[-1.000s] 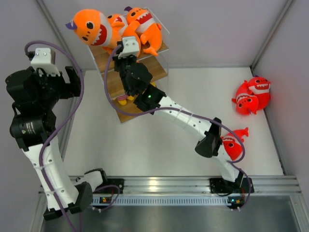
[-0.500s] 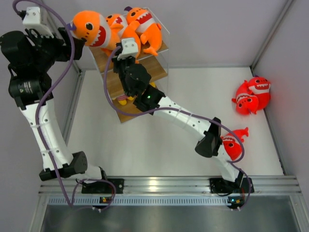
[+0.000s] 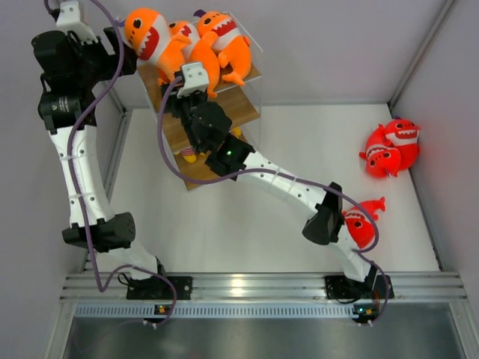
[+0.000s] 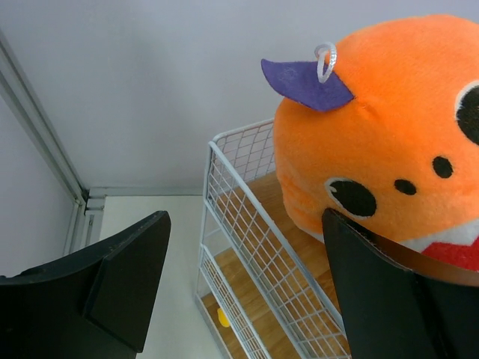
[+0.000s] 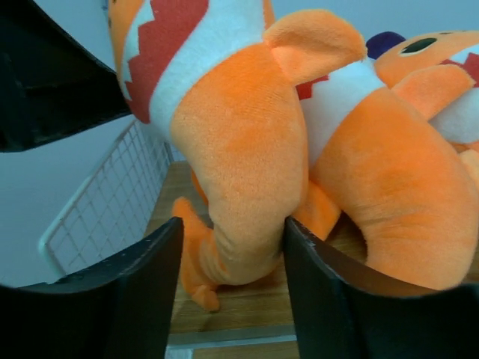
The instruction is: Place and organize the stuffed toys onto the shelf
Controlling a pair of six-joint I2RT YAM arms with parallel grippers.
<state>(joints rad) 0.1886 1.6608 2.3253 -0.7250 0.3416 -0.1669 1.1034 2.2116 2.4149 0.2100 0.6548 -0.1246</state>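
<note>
So, left gripper (image 4: pixel 243 224): spread wide, empty, just beside the head of one orange shark (image 4: pixel 389 134).
Shelf (image 3: pixel 239 105): three orange sharks (image 3: pixel 224 41) piled on top, so I'd call it half done.
Right gripper (image 5: pixel 232 224): straddles one orange tail; its jaws are opening.
Red sharks (image 3: pixel 389 149): three on the table (image 3: pixel 262 224), left to shelve.
Writing: none I can read.
</note>
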